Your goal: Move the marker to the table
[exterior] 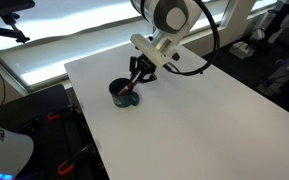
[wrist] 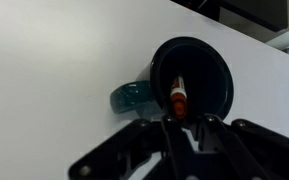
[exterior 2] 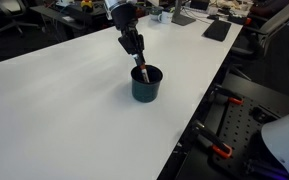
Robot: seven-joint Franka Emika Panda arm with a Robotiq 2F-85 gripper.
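Mug [exterior 2: 146, 86] on surface [exterior 2: 64, 105], near edge — marker [wrist: 177, 97] stands tilted inside mug. Gripper [exterior 2: 139, 62] directly above mug — jaws either side of marker top.

The dark teal-green mug with a handle [exterior 2: 146, 86] stands near one edge of the large plain white tabletop [exterior 2: 64, 115]. Its round wall rings the thin reddish-orange marker [wrist: 177, 94], so your only way out is up through the open mouth, where your gripper [wrist: 188, 123] pinches the marker. The handle juts sideways. Bare surface surrounds the mug; dark gear with red fittings [exterior 2: 222, 150] crowds below the table edge.
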